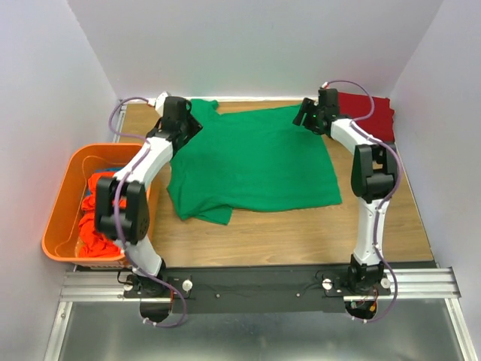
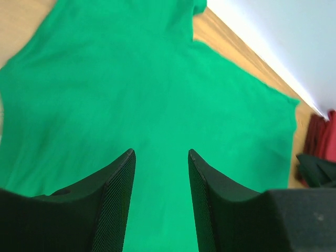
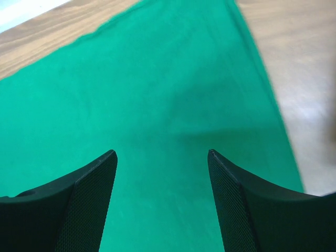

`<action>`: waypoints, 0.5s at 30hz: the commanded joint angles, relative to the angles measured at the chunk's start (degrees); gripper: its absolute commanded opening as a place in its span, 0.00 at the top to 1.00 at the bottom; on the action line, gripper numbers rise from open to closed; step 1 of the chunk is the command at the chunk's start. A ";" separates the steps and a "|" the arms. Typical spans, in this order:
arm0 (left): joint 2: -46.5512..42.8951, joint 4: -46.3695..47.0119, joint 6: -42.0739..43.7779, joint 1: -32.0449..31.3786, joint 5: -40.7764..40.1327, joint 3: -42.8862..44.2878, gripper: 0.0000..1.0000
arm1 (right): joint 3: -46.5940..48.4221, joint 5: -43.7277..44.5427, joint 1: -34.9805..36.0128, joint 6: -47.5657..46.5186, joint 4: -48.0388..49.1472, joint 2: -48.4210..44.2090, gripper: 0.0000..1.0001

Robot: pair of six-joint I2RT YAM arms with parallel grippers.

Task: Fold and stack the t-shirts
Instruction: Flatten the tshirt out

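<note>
**One t-shirt laid out mid-table, others to either side**

A spread t-shirt [image 1: 255, 162] lies flat on the table [image 1: 301, 233], covering its middle and far part, with bare board in front of it and to its right. In the table's far right corner, near the spread t-shirt, sits a folded t-shirt [image 1: 372, 113]. A bin [image 1: 64, 203] stands at the table's left edge, with heaped t-shirts [image 1: 98, 226] in it. The left gripper [image 1: 180, 120] hangs over the spread t-shirt's far left corner. The right gripper [image 1: 308, 113] is over its far right corner, between it and the folded t-shirt.
</note>
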 commanded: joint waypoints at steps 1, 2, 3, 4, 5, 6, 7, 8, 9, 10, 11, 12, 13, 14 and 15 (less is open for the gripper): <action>12.06 -2.48 -1.28 -0.09 -3.10 10.57 0.48 | 6.84 -0.78 2.67 -2.40 -1.21 5.63 0.24; 14.61 -4.14 -1.37 0.08 -3.02 12.94 0.48 | 7.90 -1.39 2.93 -2.41 -1.38 6.69 0.24; 19.24 -4.94 -1.28 0.08 -3.19 15.05 0.48 | 8.78 -1.57 3.28 -2.41 -1.56 8.87 0.24; 21.38 -5.82 -1.28 0.08 -3.54 19.25 0.48 | 10.70 -1.66 3.37 -2.23 -1.99 9.85 0.24; 23.40 -7.14 -1.28 0.08 -3.63 21.03 0.49 | 11.42 -1.84 3.37 -2.06 -2.78 10.73 0.24; 25.34 -7.58 -0.94 0.17 -3.55 22.61 0.49 | 11.95 -1.84 3.37 -1.62 -3.22 11.52 0.24; 28.66 -8.11 -0.85 0.26 -3.63 25.67 0.49 | 12.13 -1.49 3.46 -1.35 -3.58 11.97 0.24; 30.35 -9.33 -0.76 0.26 -4.07 27.01 0.49 | 12.39 -0.53 3.46 -0.65 -4.19 12.84 0.24; 31.93 -10.04 -0.67 0.26 -4.07 28.50 0.49 | 12.39 0.18 3.46 -0.47 -4.54 13.11 0.24; 34.64 -10.48 -0.15 0.43 -3.72 30.87 0.50 | 12.13 0.70 3.46 -0.30 -5.16 13.63 0.24; 35.89 -10.84 0.03 0.43 -3.02 31.85 0.51 | 12.04 1.58 3.37 0.31 -5.51 13.81 0.24; 37.12 -11.10 0.12 0.43 -2.93 32.81 0.51 | 11.96 2.37 3.46 0.67 -5.86 14.08 0.23; 38.87 -11.10 0.21 0.43 -2.58 34.13 0.52 | 11.61 2.81 3.37 0.84 -5.95 14.17 0.23; 39.76 -10.58 0.65 0.43 -1.97 34.75 0.54 | 11.52 3.17 3.37 1.02 -6.21 14.69 0.23; 41.42 -10.49 0.82 0.43 -0.66 35.37 0.54 | 11.34 3.87 3.20 1.11 -6.56 15.04 0.23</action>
